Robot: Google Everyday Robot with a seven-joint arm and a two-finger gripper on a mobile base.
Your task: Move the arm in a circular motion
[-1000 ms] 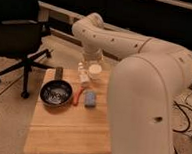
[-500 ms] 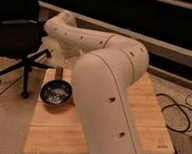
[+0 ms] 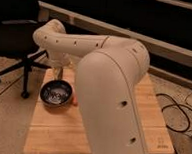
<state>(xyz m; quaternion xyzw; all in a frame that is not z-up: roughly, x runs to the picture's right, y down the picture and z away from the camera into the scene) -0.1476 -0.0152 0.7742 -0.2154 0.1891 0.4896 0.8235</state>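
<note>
The cream-white arm [image 3: 111, 87] fills the middle of the camera view. Its thick lower segment rises from the bottom edge. A thinner segment with a row of small dark holes [image 3: 74, 41] reaches left to a rounded joint [image 3: 48, 33]. From that joint the pale gripper [image 3: 58, 69] hangs down, just above the far rim of a dark metal frying pan on the wooden table [image 3: 55, 133].
A small orange-red object [image 3: 75, 101] peeks out beside the pan, mostly hidden by the arm. A black office chair [image 3: 20, 68] stands left of the table. Dark cables [image 3: 179, 115] lie on the floor at right. A pale ledge [image 3: 172, 45] runs along the back.
The arm has swung left across the table over the last second, now hiding the small white cup and the other items. Its upper joint has dropped slightly, with the gripper over the pan.
</note>
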